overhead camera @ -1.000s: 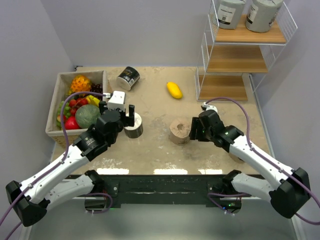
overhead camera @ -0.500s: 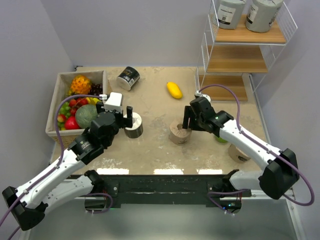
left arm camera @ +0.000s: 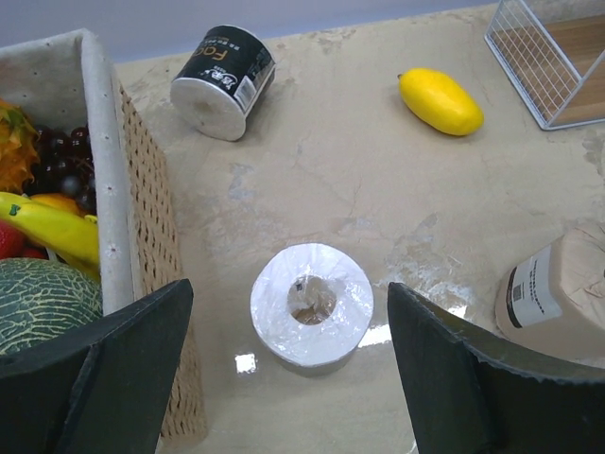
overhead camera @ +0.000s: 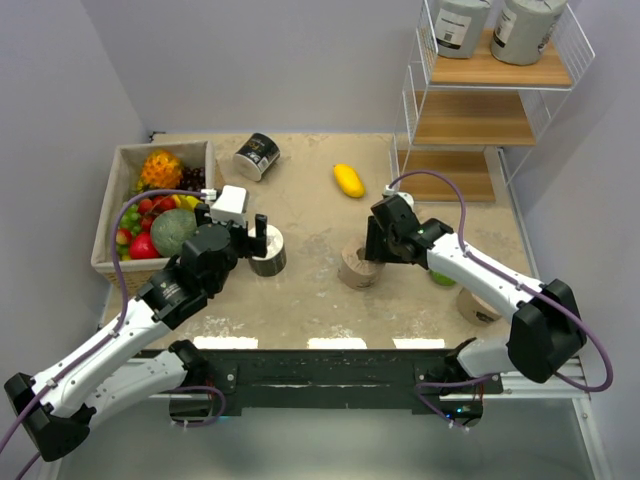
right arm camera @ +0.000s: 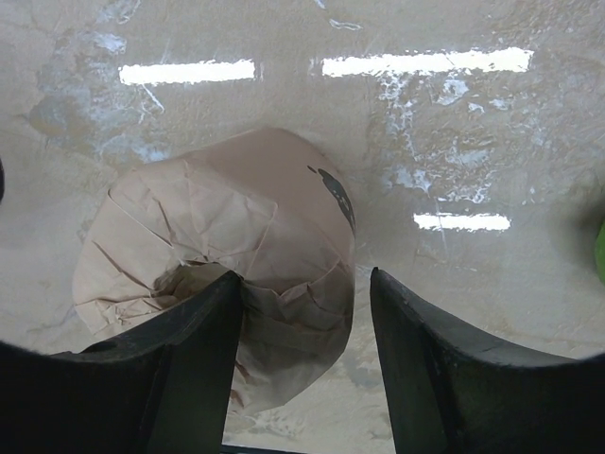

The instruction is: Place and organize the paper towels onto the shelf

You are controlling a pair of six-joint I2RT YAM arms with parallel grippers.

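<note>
Tan paper-towel roll, mid-frame, sits left of centre between the right gripper's spread fingers. Closing could crumple its wrapping or tip it. The left gripper, also spread, hovers over a white-topped roll. The shelf stands upper right.

Work surface: table with a beige, mottled, stone-look top; finish glossy, with darker patches and fine veins visible in the left wrist view. Enclosure: plain pale grey walls on three sides; back wall meets the far table edge; left wall and right wall run along the table sides. Lighting: even, from above; shadows soft; bright strip-shaped reflections lie along the near table edge, and also show in the right wrist view.
</note>
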